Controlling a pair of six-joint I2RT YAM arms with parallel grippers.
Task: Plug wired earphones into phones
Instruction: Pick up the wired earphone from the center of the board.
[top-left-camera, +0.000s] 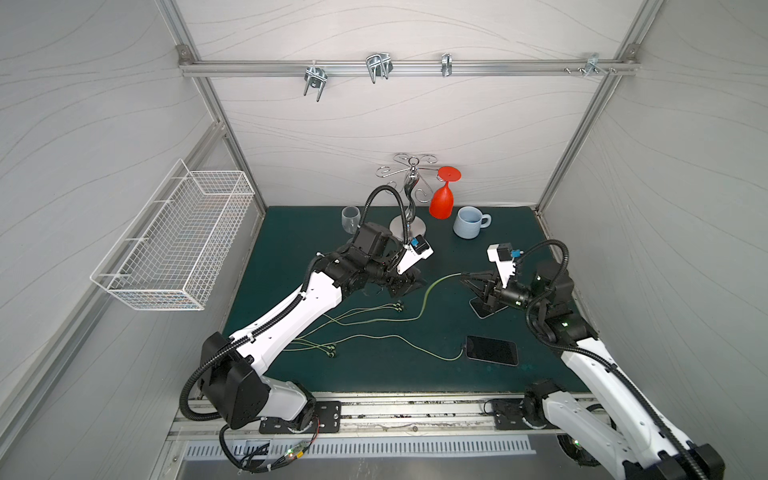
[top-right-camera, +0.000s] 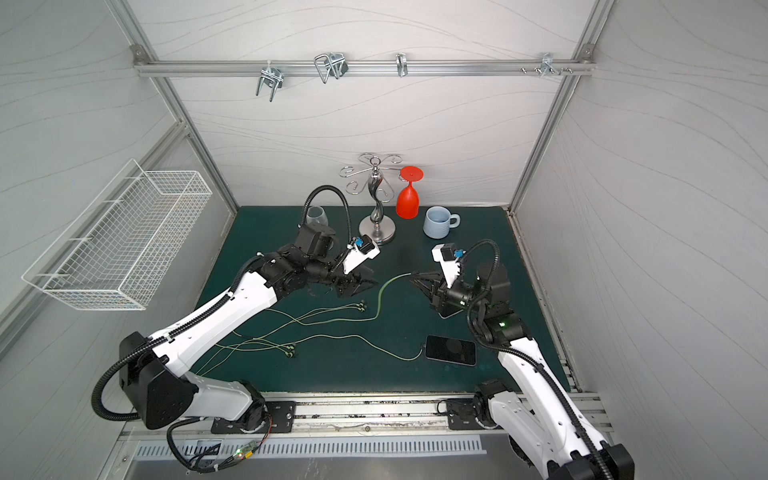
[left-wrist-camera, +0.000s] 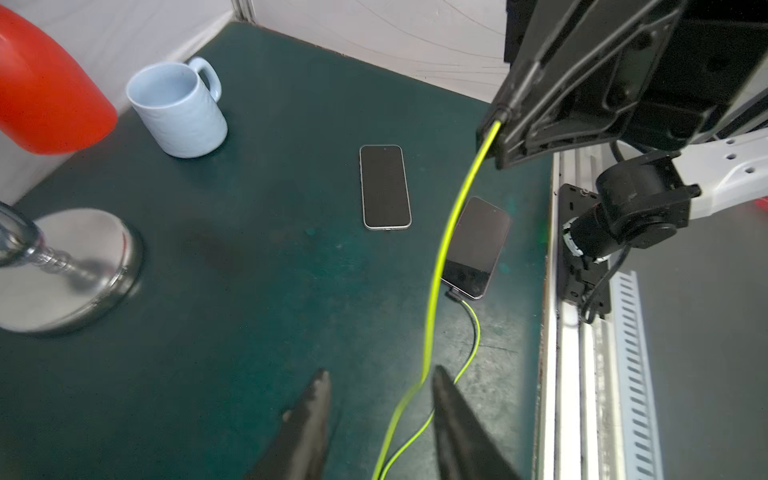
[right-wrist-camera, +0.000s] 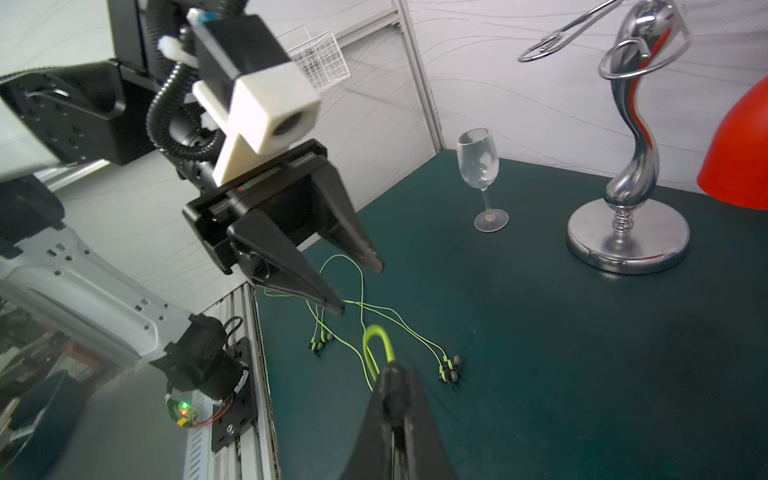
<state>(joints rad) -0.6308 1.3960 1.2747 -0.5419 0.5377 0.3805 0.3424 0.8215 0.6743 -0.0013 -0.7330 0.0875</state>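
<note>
Pinching one end of the loose cable (left-wrist-camera: 435, 291), the right gripper (top-left-camera: 464, 279) is shut tight, up over the bench (top-left-camera: 374, 374). The left gripper (right-wrist-camera: 357, 287) is open, holding nothing. The near phone (top-left-camera: 492, 350) has its cable (left-wrist-camera: 478, 332) plugged in: half done. The far phone (left-wrist-camera: 384, 187) lies bare; it needs the loose cable's plug.

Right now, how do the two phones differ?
The front phone has an earphone plug in its end; the back phone has none. The front phone lies in plain sight in both top views; the back phone is partly hidden there under the right gripper. Both are black and lie flat, screens dark.
</note>
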